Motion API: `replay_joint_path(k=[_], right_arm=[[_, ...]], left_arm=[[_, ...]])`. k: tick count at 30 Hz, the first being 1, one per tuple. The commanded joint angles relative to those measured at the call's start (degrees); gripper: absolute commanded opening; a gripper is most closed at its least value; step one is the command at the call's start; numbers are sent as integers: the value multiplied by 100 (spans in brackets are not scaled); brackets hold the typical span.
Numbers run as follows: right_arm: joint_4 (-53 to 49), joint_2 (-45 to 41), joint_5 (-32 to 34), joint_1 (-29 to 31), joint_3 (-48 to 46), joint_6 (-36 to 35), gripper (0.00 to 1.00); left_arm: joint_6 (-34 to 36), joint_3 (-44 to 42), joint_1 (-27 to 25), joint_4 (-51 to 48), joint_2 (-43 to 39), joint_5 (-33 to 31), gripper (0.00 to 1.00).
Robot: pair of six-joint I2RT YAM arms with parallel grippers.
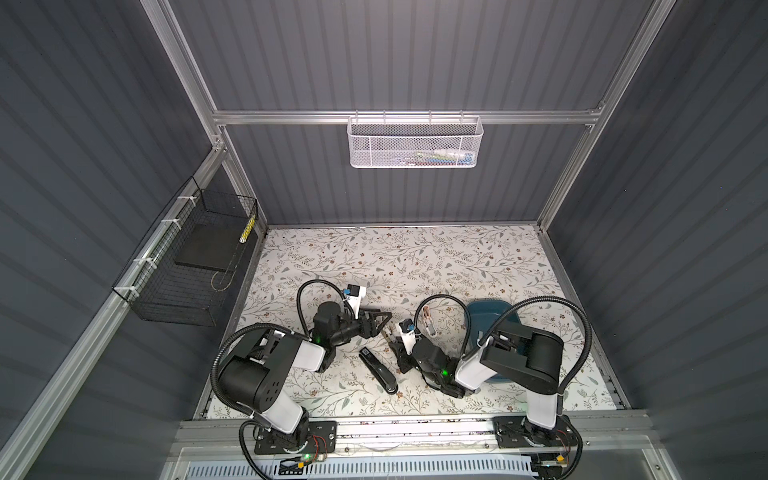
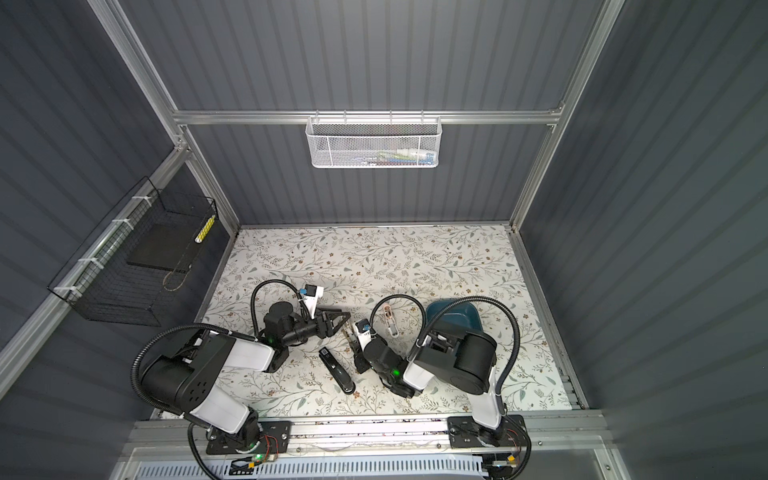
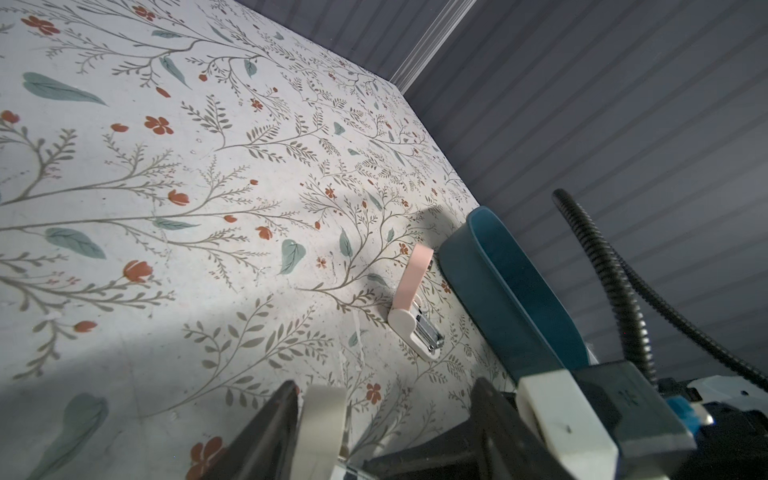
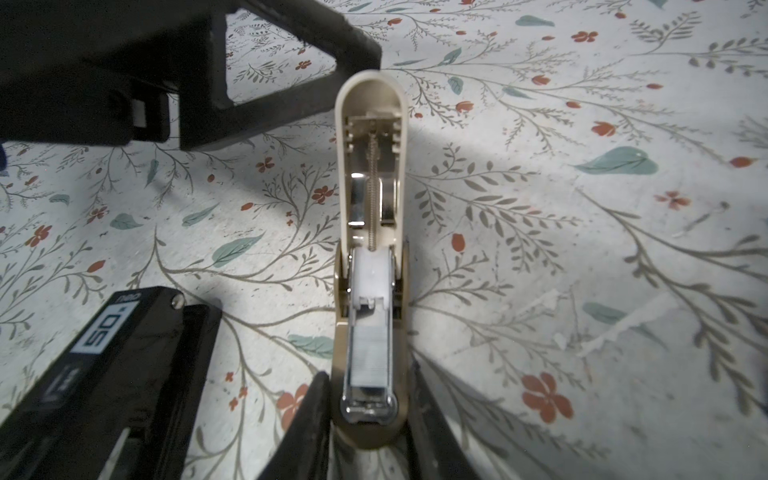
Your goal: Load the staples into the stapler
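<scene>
Snugly, right pincer around stapler

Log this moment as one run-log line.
staples: seated in magazine of beige stapler | lid: open | right claw: shut on stapler base | left claw: open, near lid tip | next: close lid

- table: flat top in a pale print of grey twigs, teal leaves and small red flowers, scuffed in places.
- black stapler: lies closed near the front middle, slanting from far left to near right.
- beige stapler: just right of the black one, lid swung open.
- pink stapler: right of centre, farther back, metal channel showing.
- dark teal tub: on the right, just beside the pink stapler, partly hidden.
</scene>
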Motion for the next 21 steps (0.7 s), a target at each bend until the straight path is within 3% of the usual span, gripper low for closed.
replay_joint_path(k=[1, 12, 15, 21], right_arm=[[-262, 147, -58, 38, -60, 12, 10], [-254, 121, 2, 33, -82, 130, 13], [-170, 93, 9, 36, -138, 148, 21], [-60, -318, 4, 38, -416, 115, 33]], left_arm=[[-6, -75, -201, 308, 95, 116, 64], [-309, -902, -707, 2071, 998, -140, 50], [-440, -1038, -788, 2704, 1495, -251, 50], [-385, -996, -774, 2672, 1554, -524, 52]])
